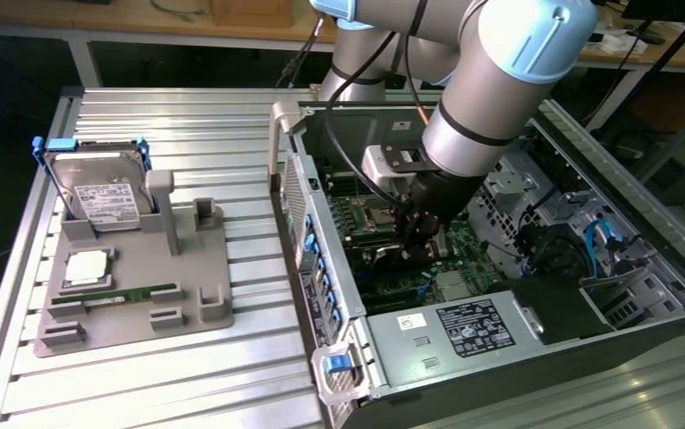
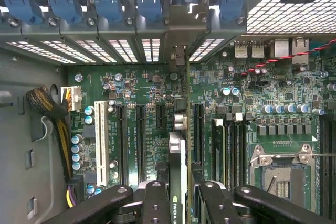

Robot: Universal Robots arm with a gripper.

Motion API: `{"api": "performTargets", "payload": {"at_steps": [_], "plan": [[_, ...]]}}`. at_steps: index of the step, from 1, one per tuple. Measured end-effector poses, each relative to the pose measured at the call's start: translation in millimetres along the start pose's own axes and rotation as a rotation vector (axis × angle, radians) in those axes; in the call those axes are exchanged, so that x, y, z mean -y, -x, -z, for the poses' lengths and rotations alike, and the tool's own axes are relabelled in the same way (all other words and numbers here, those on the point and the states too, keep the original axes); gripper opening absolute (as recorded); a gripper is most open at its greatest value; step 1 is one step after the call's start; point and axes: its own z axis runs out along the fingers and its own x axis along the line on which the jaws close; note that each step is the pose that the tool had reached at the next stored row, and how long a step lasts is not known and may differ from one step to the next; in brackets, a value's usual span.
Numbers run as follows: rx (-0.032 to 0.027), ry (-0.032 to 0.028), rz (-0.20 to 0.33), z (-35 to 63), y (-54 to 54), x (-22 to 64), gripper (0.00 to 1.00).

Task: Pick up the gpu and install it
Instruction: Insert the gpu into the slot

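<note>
Gripper (image 2: pixel 177 203) clamped on the gpu (image 2: pixel 178 156), jaws narrow, card held edge-on over the motherboard (image 2: pixel 142 85) slots inside the PC case (image 1: pixel 318 223). Arm (image 1: pixel 486 107) reaches steeply down into the open case on the counter (image 1: pixel 199 375).

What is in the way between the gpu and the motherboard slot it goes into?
Nothing visible. The hand holds the gpu on edge just over the motherboard, its bracket up by the rear slot openings; the expansion slots beside it look bare.
</note>
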Motion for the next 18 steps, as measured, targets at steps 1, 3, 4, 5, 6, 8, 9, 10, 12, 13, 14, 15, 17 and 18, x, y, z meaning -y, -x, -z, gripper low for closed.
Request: {"api": "performTargets", "payload": {"at_steps": [1,3,4,5,6,8,9,10,12,13,14,15,17,18], "plan": [[-0.0002,0.0001,0.0,-0.3,0.0,0.0,0.27],[-0.0002,0.0001,0.0,-0.5,0.0,0.0,0.27],[0.0,0.0,0.0,-0.6,0.0,0.0,0.27],[0.0001,0.0,0.0,-0.7,0.0,0.0,0.27],[0.0002,-0.0001,0.0,-0.7,0.0,0.0,0.27],[0.0002,-0.0001,0.0,-0.7,0.0,0.0,0.27],[0.0001,-0.0001,0.0,-0.7,0.0,0.0,0.27],[0.0001,-0.0001,0.0,-0.7,0.0,0.0,0.27],[0.0002,-0.0001,0.0,-0.7,0.0,0.0,0.27],[0.0001,-0.0001,0.0,-0.7,0.0,0.0,0.27],[0.0001,-0.0001,0.0,-0.7,0.0,0.0,0.27],[0.0002,-0.0001,0.0,-0.7,0.0,0.0,0.27],[0.0,0.0,0.0,-0.9,0.0,0.0,0.27],[0.0,0.0,0.0,-1.4,0.0,0.0,0.27]]}}
